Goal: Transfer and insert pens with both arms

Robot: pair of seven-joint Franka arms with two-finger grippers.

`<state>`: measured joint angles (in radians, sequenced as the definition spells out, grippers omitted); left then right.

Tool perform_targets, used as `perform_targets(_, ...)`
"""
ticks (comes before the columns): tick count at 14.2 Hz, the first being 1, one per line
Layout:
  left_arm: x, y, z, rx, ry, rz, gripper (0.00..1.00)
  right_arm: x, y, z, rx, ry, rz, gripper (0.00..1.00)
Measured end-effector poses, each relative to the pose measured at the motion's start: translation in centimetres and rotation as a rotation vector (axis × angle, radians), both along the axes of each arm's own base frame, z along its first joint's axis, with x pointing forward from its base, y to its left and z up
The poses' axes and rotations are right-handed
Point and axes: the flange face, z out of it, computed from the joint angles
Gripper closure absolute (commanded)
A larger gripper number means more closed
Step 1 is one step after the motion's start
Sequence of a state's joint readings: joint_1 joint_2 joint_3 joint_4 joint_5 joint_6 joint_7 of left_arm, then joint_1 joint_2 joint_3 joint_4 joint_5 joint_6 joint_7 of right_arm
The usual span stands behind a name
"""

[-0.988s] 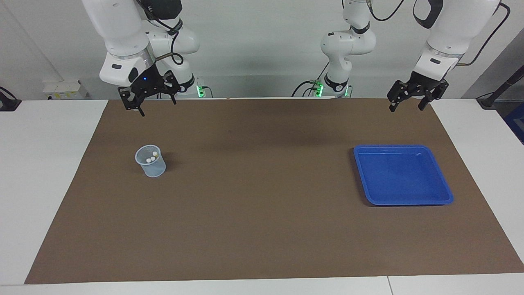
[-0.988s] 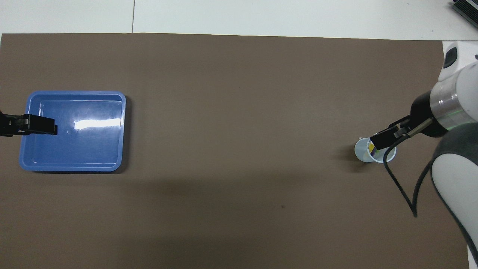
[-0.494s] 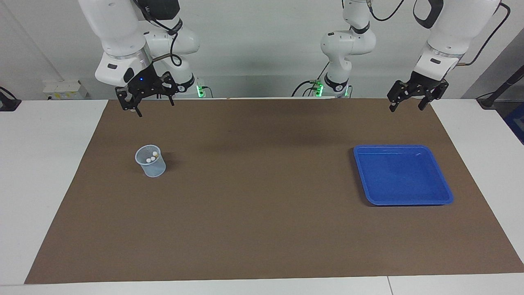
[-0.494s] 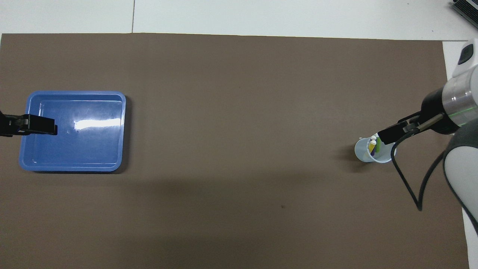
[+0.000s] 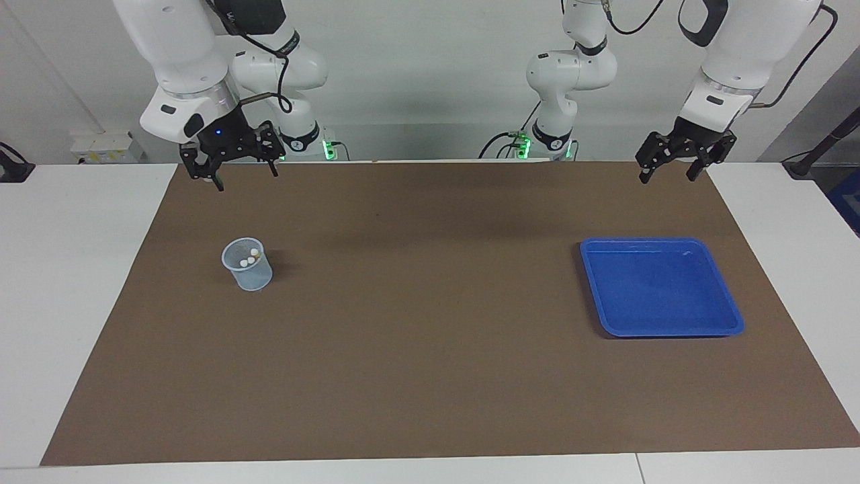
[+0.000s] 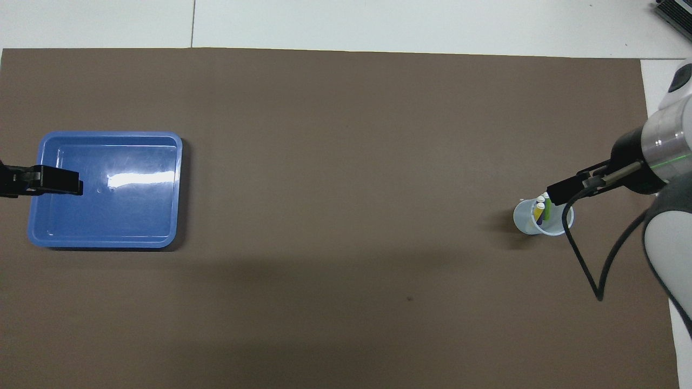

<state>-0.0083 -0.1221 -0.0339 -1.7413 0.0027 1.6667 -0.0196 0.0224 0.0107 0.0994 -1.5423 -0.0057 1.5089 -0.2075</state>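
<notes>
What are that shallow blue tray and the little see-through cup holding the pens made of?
The shallow blue rectangular tray looks like glossy moulded plastic: a bright streak of light reflects off its floor. The small pale translucent cup also seems to be thin plastic, perhaps finely meshed; the coloured pens show through its wall, though the texture is hard to make out.

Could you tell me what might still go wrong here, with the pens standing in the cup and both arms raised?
1. The pens lean loosely in the light cup; a knock could tip it over.
2. The right end effector hangs open above the mat's edge, and its black cable loops high above the cup, but a careless move down could snag the rim.
3. The left end effector waits open; the blue tray holds nothing, so no pen seems left behind.
</notes>
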Motion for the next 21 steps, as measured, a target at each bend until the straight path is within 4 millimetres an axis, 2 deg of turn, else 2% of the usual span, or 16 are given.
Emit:
perform_targets(7, 0.0, 0.0, 0.0, 0.0, 0.0, 0.0, 0.0, -0.01, 0.06, 0.03, -0.003, -0.001, -0.077, 0.0)
perform_targets(15, -0.02, 0.0, 0.03, 0.0, -0.001, 0.0, 0.0, 0.0, 0.1, 0.05, -0.003, -0.003, -0.087, 0.0)
perform_targets(21, -0.02, 0.01, 0.04, 0.0, -0.001, 0.0, 0.0, 0.04, -0.1, 0.09, -0.006, -0.005, -0.187, 0.0)
